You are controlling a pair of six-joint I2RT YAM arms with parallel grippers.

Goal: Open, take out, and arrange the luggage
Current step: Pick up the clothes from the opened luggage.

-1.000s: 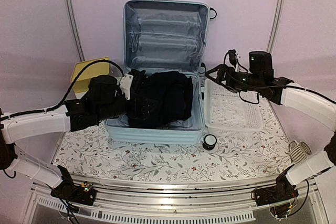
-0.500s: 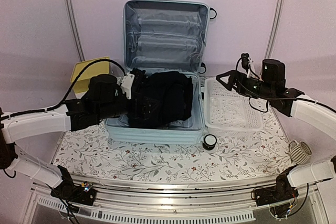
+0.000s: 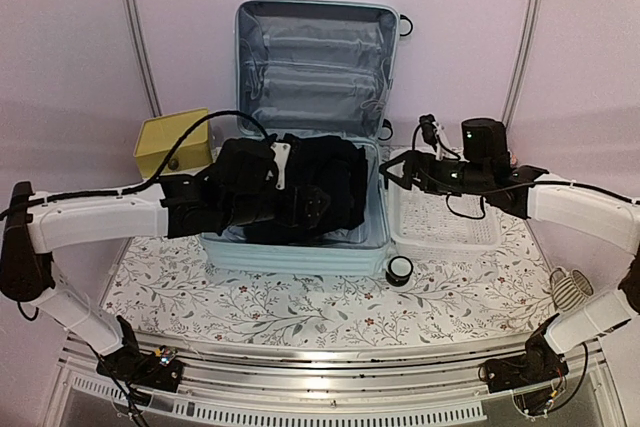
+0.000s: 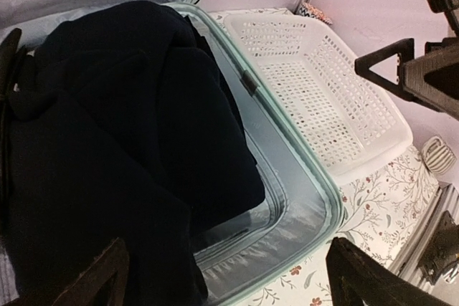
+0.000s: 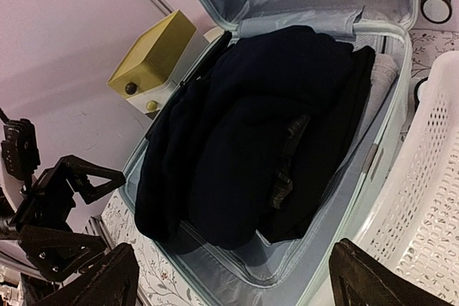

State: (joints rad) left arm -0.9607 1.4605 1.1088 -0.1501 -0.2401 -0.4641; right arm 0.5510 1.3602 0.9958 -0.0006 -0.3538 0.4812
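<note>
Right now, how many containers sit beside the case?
2: the basket just right of the case, and the yellow box left of it, toward the back. More may be hidden.

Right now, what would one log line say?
luggage: open, lid up | dark clothes: inside | left gripper: open, over clothes | right gripper: open, empty

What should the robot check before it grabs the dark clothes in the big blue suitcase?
1. Lid of the luggage open: ok, it stands upright.
2. The dark clothes within reach: ok, piled in the lower half.
3. The left gripper open: ok, above the clothes.
4. The right gripper open: ok, holding nothing.
5. The white basket free for clothes: ok, nothing in it.
6. Clothes gripped: not ok, not yet.
</note>
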